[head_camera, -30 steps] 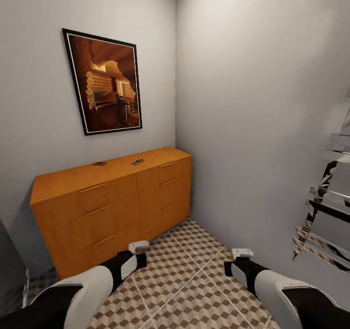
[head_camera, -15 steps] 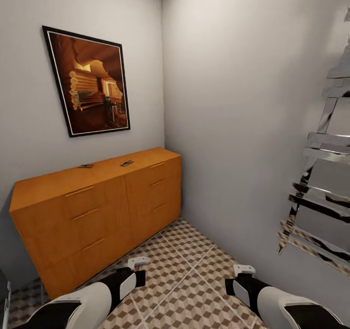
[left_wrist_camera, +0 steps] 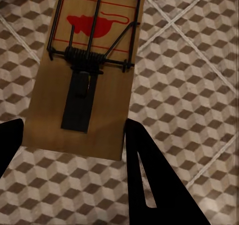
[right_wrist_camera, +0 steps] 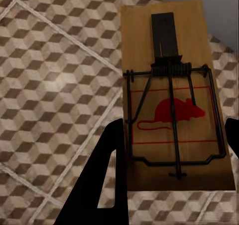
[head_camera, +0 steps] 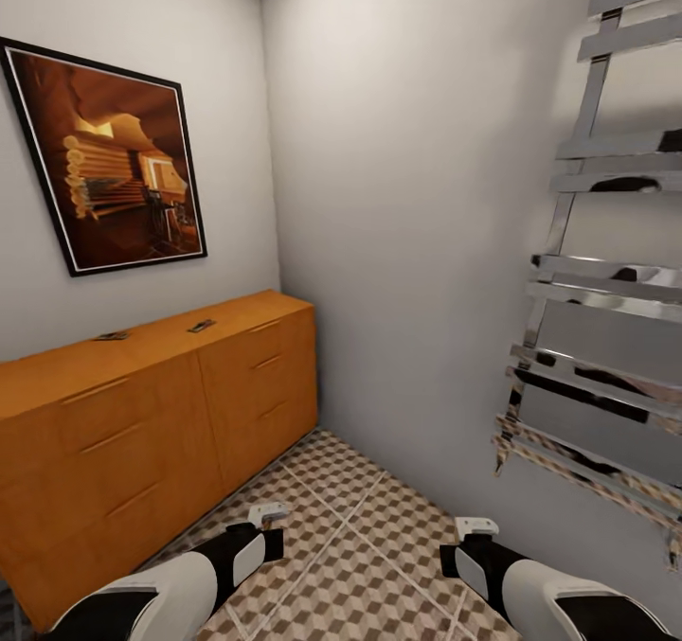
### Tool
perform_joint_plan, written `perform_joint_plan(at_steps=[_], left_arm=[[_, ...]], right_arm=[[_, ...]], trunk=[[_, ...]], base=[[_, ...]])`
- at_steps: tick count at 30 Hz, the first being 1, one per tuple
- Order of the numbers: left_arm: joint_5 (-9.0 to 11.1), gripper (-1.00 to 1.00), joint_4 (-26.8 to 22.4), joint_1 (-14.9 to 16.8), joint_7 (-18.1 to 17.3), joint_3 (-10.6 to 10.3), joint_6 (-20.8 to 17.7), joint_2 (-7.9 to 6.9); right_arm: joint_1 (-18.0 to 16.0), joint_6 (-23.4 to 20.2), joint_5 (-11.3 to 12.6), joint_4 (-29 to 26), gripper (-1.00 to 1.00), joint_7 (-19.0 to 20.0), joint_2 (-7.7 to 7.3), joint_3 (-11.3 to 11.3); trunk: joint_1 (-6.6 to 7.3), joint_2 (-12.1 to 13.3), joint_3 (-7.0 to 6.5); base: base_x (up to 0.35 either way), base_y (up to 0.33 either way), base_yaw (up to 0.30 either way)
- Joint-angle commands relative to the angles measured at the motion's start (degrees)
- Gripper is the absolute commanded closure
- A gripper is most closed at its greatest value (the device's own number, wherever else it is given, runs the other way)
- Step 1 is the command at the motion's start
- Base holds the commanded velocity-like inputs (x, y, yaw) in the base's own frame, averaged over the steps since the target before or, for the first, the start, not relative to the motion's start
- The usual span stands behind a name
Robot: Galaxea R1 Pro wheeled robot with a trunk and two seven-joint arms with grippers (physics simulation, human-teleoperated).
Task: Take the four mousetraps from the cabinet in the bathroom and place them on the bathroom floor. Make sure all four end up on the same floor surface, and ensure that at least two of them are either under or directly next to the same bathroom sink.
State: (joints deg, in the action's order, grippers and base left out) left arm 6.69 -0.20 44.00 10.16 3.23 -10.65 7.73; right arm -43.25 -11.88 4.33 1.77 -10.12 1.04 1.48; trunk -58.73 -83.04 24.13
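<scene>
Claws: we grip one mousetrap in each; left claw [left_wrist_camera: 69,145] clamps a trap [left_wrist_camera: 84,70], right claw [right_wrist_camera: 172,150] clamps another [right_wrist_camera: 172,100], both above the floor [left_wrist_camera: 189,85].
Cabinet [head_camera: 142,423]: at our left, against the wall.
Cabinet top: two more traps [head_camera: 201,326] [head_camera: 112,335], well apart.
Wall: we see a framed picture [head_camera: 104,163].

Narrow strip of bathroom floor [head_camera: 360,527] is left open btwn cabinet [head_camera: 142,433] at lower left and grey wall w/ chrome towel rack [head_camera: 587,338] at right of frame. Passage at right is narrowed by rack rungs. Cabinet top is mostly bare; two mousetraps [head_camera: 201,326] are seen toward its back edge. Far end is closed off by room corner.
</scene>
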Motion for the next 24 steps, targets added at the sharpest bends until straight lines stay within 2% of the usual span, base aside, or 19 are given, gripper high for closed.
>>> perform_joint_plan(at_steps=[1, 12, 24], left_arm=[[0.25, 1.0, -0.02, 0.04, 0.22, 0.28, -0.16, 0.01], [0.25, 1.0, -0.02, 0.04, 0.22, 0.28, -0.16, 0.03], [0.3, 1.0, -0.05, 0.04, 0.25, 0.28, -0.16, -0.15]], right_arm=[[-0.06, -0.02, 0.43, 0.09, 1.0, -0.2, -0.02, 0.19], [0.01, 0.09, 0.49, 0.08, 1.0, 0.07, -1.19, 0.19], [0.01, 0.06, 0.44, 0.09, 1.0, 0.36, -1.22, 0.19]], trunk=[[0.0, -0.04, 0.03], [0.0, -0.04, -0.45], [0.0, -0.04, -1.13]], base=[[0.0, 0.0, -0.285], [0.0, 0.0, -0.277], [0.0, 0.0, -0.21]])
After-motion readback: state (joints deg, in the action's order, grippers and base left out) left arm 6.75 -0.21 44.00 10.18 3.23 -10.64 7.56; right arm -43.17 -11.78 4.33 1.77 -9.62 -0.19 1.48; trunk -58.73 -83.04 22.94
